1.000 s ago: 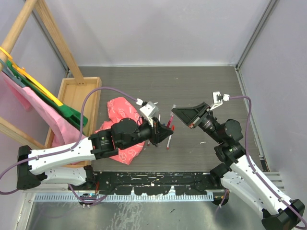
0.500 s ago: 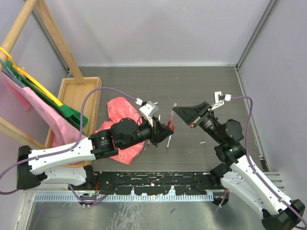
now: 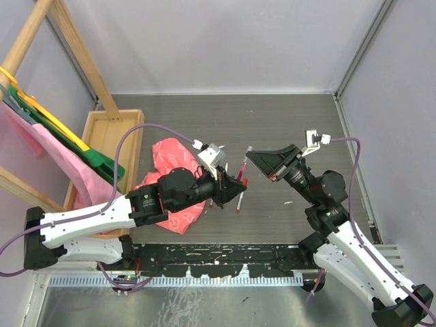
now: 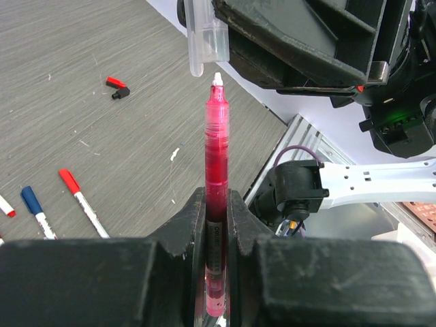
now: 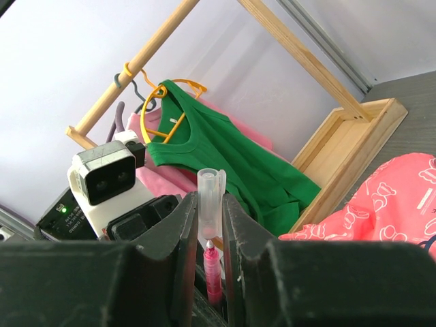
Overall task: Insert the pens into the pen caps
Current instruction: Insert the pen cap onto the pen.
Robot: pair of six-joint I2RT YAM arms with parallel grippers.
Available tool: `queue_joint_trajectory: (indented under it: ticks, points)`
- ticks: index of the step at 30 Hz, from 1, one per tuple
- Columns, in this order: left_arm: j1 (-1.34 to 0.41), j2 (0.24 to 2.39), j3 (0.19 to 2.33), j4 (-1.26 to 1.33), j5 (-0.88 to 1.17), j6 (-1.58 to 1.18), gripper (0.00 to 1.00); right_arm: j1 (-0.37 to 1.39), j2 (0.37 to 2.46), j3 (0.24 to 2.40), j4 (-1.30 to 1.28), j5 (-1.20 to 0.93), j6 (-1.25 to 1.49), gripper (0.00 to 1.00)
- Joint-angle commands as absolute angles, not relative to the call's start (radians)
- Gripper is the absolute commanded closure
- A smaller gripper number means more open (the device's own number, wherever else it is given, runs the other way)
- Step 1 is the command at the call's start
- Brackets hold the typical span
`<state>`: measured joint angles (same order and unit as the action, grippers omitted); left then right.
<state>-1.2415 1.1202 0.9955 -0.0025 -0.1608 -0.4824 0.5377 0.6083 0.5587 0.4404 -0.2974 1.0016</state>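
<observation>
Grey wood-grain counter [image 3: 286,122] runs under both arms, which meet in the air above its middle. The left fingers [image 4: 201,211] are closed tight on the lower barrel of a red pen [image 4: 216,143], its white tip pointing up at the other arm. The right fingers [image 5: 191,225] are pinched on a clear cap [image 5: 210,194], open end turned toward the pen.

Over the last second the left arm has kept still, while the right arm has crept a little up and to the right in the overhead view, carrying the cap with it. Neither grip has altered. That looks like fine lining-up, not pushing home.

From the left wrist the mouth of the cap sits just above the tip and slightly to its left, so the tip is not yet inside. The pair seems nearly aligned; a small sideways correction and then a straight push should seat it.

At least three capped pens [image 4: 58,204] and a loose red piece [image 4: 116,87] lie on the counter.
</observation>
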Motion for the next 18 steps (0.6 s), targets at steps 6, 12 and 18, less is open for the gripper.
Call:
queue_joint_trajectory:
  ticks: [6,12,18]
  points:
    - [-1.244,1.098,1.0,0.078,-0.187,-0.48,1.0,0.543,0.598,0.589,0.493,-0.32,0.999,1.0]
    - [-1.244,1.104,1.003,0.09,-0.196,-0.483,1.0,0.543,0.598,0.586,0.494,-0.336,0.994,1.0]
    - [-1.244,1.114,1.012,0.094,-0.2,-0.483,1.0,0.543,0.601,0.583,0.494,-0.352,0.991,1.0]
